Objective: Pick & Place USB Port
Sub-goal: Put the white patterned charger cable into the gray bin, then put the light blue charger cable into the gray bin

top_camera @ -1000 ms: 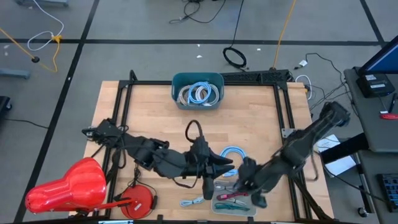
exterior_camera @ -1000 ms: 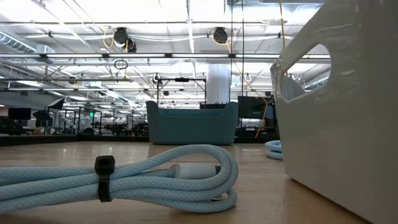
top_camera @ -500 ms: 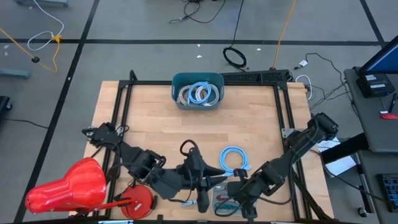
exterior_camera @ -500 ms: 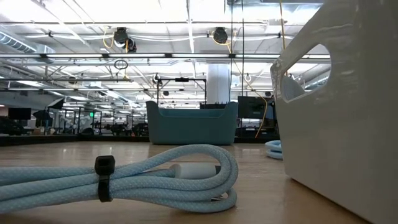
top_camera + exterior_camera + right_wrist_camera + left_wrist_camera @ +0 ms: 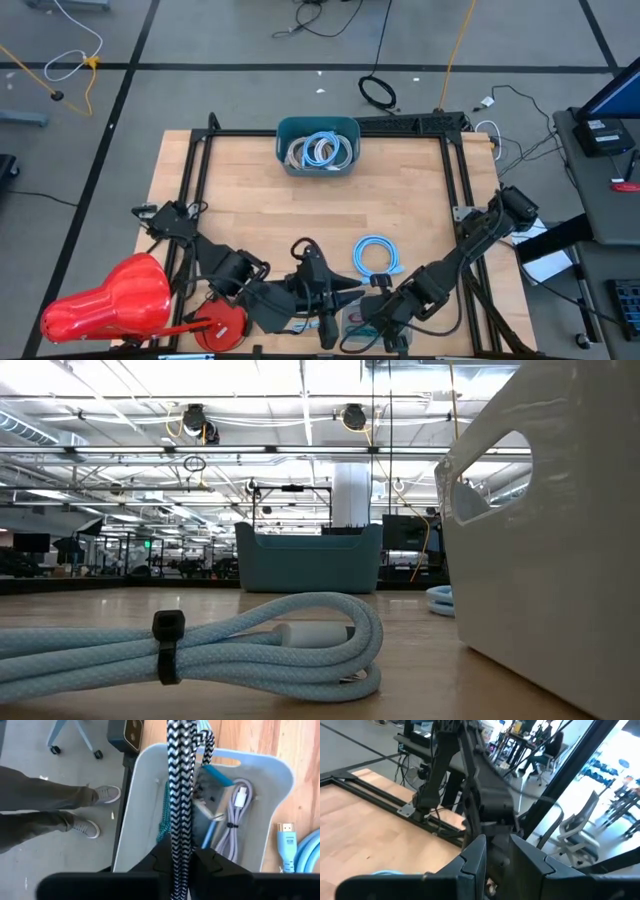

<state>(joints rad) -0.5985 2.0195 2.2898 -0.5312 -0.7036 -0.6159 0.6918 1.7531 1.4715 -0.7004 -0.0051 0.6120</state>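
High view: both arms are crowding the near edge of the table (image 5: 260, 200). The right gripper (image 5: 372, 322) is hanging over the white bin (image 5: 358, 322) at near centre; the left gripper (image 5: 325, 318) is raised to the left of it, high above the bin. A light-blue coiled cable (image 5: 376, 253) is lying on the wood just beyond them, and a teal bin (image 5: 318, 145) w/ more cables is sitting at the far edge, well apart. Red object (image 5: 110, 298) at near left, off the work area.

Low view: no gripper showing. A tied light-blue cable bundle (image 5: 200, 645) is lying in front, the white bin's wall (image 5: 545, 550) is filling the right.

Left wrist view: left gripper's fingers (image 5: 475, 857) are standing slightly apart w/ nothing between them, pointing at the right arm.

Right wrist view: right gripper (image 5: 181, 855) is clamped on a black-and-white braided cable (image 5: 179, 780), which is running lengthwise away from the fingers and dangling straight down over the bin's inside. Below it: a lilac cable (image 5: 234, 827) and a blue one. A person's legs (image 5: 50, 815) are standing beside the table edge.

Judgement: the cable is already above the bin, so the drop needs only an opening of the fingers; room is tight on the left arm's side, freer toward the far side.
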